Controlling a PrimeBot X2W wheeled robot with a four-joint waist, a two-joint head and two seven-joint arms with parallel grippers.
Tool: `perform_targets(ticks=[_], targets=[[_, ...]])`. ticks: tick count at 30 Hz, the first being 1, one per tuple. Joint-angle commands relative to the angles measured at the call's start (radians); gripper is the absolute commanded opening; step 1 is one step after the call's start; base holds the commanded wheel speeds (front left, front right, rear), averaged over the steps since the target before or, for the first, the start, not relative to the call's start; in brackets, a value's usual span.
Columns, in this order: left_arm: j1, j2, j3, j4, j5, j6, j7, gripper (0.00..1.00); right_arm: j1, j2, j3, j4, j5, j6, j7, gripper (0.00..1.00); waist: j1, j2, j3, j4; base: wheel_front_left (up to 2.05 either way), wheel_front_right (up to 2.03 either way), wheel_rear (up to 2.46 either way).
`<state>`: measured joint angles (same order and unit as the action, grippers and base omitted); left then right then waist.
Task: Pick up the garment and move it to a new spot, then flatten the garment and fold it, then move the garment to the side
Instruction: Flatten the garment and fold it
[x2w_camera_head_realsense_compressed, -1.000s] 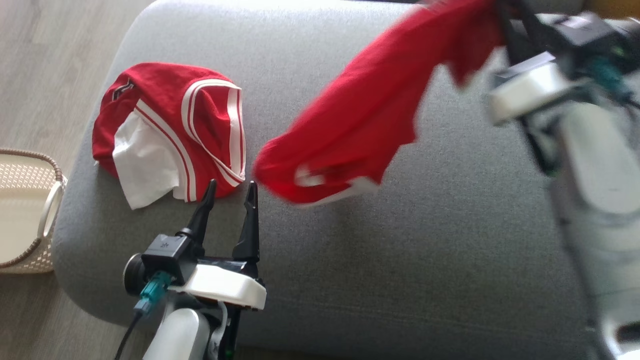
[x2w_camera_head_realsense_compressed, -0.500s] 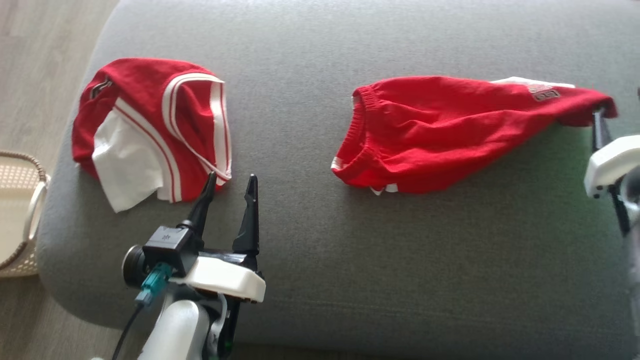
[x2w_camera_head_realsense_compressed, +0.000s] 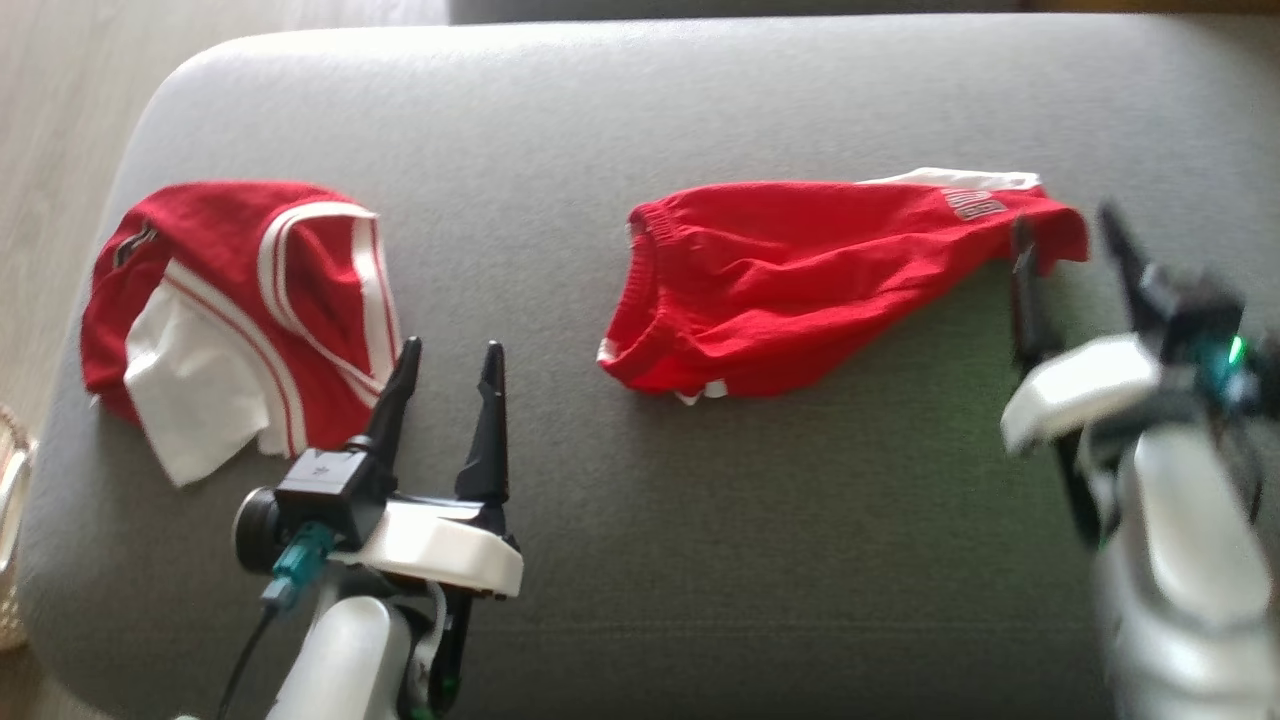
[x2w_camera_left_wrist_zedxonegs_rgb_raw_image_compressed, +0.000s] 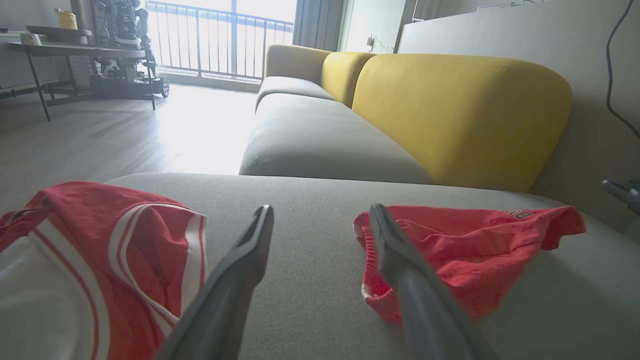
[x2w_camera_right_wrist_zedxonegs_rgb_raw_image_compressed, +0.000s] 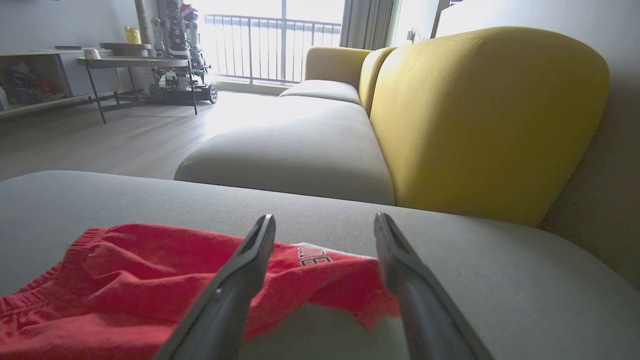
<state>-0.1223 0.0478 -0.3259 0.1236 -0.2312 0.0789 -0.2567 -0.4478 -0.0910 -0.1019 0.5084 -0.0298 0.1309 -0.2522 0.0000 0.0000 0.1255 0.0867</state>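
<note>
Starting at my far left, a folded red-and-white striped garment (x2w_camera_head_realsense_compressed: 230, 300) lies just beside the outer finger of my left pincer (x2w_camera_head_realsense_compressed: 451, 348). I judge it to be no part of the coming move. That pincer hovers low over the grey cushion (x2w_camera_head_realsense_compressed: 700, 560) with its fingers spread and nothing between them. To its right and a little ahead, well clear of its tips, lies the red garment (x2w_camera_head_realsense_compressed: 800, 290) I am working on, rumpled and not yet flattened. Its long axis runs across me from side to side: the ribbed waistband end points toward my left pincer and the corner with the printed lettering reaches toward my right one. My right pincer (x2w_camera_head_realsense_compressed: 1065, 222) is also spread wide and pinches nothing. The lettered corner lies right at its tips, partly under its inner finger, while its outer finger stands over bare cushion beyond the cloth. So my right arm is at the garment and my left is near but apart from it. Since the cloth stretches between the two pincers, I judge that flattening turns on each one taking the end on its own side and drawing outward along that axis. My left must first close the gap to the waistband.
</note>
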Motion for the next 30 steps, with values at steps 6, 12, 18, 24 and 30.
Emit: perform_targets(ticks=[6,12,18,24,30], targets=[[-0.007,0.002,0.049,-0.053,-0.001,0.005,-0.005,1.00,0.150,0.034,0.069,-0.179,0.082,0.000,-0.009,1.00,0.0000,0.0000,-0.019,-0.069,0.00,0.00,0.00],[-0.031,0.002,0.037,-0.038,0.015,-0.015,-0.005,1.00,0.201,0.040,0.099,-0.253,0.125,0.000,-0.009,1.00,0.0000,0.0000,0.010,-0.136,0.00,0.00,0.00],[-0.116,0.003,-0.018,0.100,0.078,-0.055,-0.005,1.00,0.193,0.040,0.125,-0.298,0.154,0.000,-0.009,1.00,0.0000,0.0000,0.064,-0.209,0.00,0.00,0.00],[-0.247,0.025,-0.029,0.343,0.141,-0.041,-0.004,1.00,0.187,0.041,0.141,-0.328,0.173,0.000,-0.009,1.00,0.0000,0.0000,0.119,-0.276,0.00,0.00,0.00],[-0.341,0.043,-0.020,0.503,0.153,-0.027,0.006,1.00,0.188,0.041,0.135,-0.341,0.189,0.000,-0.009,1.00,0.0000,0.0000,0.142,-0.310,0.00,0.00,0.00]])
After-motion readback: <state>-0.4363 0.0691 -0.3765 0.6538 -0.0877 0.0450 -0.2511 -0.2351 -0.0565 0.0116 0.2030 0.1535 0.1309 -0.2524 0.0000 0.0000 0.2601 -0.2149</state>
